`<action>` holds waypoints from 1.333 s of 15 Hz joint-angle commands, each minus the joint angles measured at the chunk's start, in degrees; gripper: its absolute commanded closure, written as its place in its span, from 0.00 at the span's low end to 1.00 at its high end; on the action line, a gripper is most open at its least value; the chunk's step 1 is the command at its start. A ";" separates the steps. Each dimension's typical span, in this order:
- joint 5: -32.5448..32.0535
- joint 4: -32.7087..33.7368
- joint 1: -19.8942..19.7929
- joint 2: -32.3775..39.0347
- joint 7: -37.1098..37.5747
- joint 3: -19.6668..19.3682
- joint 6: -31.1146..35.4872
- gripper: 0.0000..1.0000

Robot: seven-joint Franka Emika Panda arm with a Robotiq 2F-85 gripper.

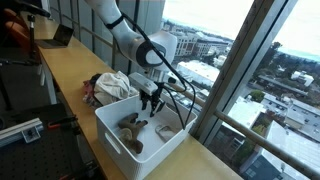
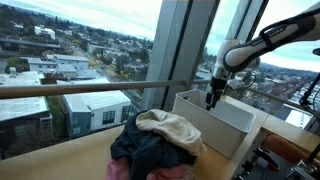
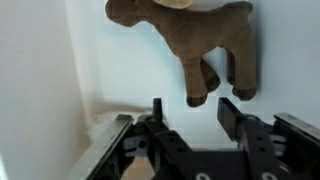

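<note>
Where the wooden bench (image 1: 70,65) meets tall windows (image 2: 80,50), spread, empty jaws hang over a white plastic bin (image 1: 113,130) holding perhaps a brown plush moose (image 3: 195,35).

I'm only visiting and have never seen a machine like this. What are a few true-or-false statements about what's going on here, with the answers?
1. The hand points down into the white bin. True.
2. The hand grips the brown stuffed animal. False: in the wrist view its fingers stand open and empty, and the toy lies apart from them on the bin's floor.
3. A pile of clothes lies beside the bin on the wooden counter. True.
4. The bin is empty. False: it holds the stuffed animal.
</note>
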 commanded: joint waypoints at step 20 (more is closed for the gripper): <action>0.01 -3.00 0.89 8.15 0.58 0.37 2.41 0.84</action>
